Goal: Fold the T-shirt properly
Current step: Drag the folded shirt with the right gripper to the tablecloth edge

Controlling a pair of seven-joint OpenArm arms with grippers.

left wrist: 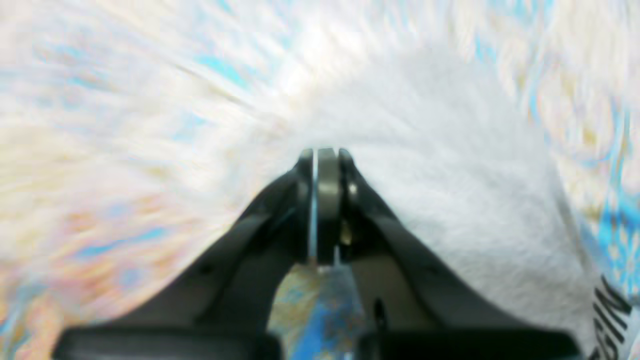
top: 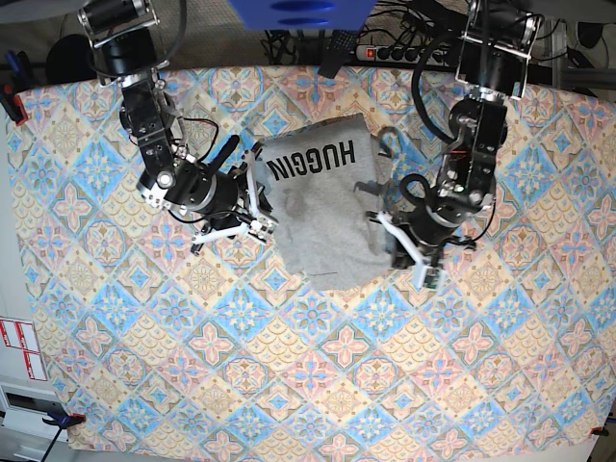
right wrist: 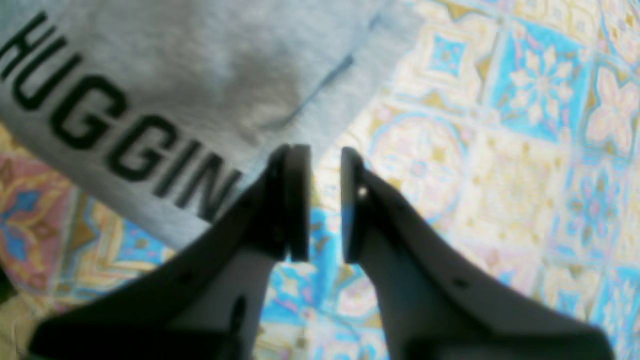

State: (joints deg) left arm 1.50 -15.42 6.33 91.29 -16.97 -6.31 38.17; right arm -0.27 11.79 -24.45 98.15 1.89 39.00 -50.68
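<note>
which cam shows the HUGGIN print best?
Right wrist: the print on the T-shirt is large and legible, beside the open right pincer. Base shows it whole but small. Left wrist catches only a blurred sliver.

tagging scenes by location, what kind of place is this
Probably a robotics lab workbench: two arms bend over a table under a patterned tablecloth, a grey T-shirt between them, with a power strip and tangled cables along the back edge.
</note>
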